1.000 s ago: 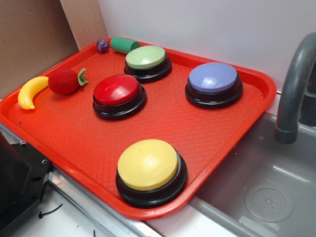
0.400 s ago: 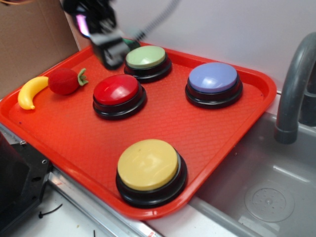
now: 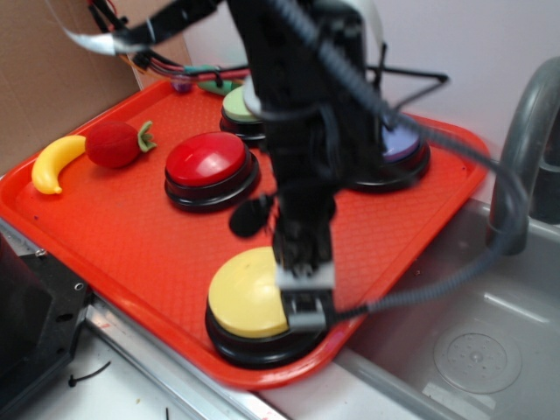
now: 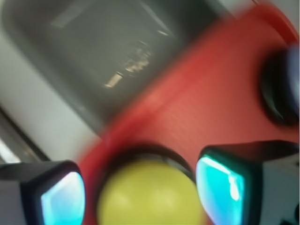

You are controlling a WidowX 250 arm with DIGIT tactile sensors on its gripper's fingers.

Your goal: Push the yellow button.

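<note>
The yellow button (image 3: 245, 297) is a pale-yellow dome on a black base at the front of the red tray (image 3: 114, 236). My gripper (image 3: 303, 302) hangs tip-down over the dome's right side and hides that part. The image is too blurred to tell whether it touches the dome. In the wrist view the gripper (image 4: 140, 192) is open. Its two cyan-lit fingers (image 4: 63, 199) stand wide apart, and the yellow button (image 4: 150, 199) fills the gap below them.
A red button (image 3: 206, 162) sits mid-tray. The arm partly hides a green button (image 3: 234, 103) and a blue button (image 3: 407, 149) behind it. A toy banana (image 3: 54, 164) and strawberry (image 3: 115, 143) lie at the left. A sink (image 3: 472, 350) and faucet (image 3: 521, 157) are on the right.
The arm came into view at the back left near the green button, then swung forward across the tray. Its gripper is now over the yellow button.
</note>
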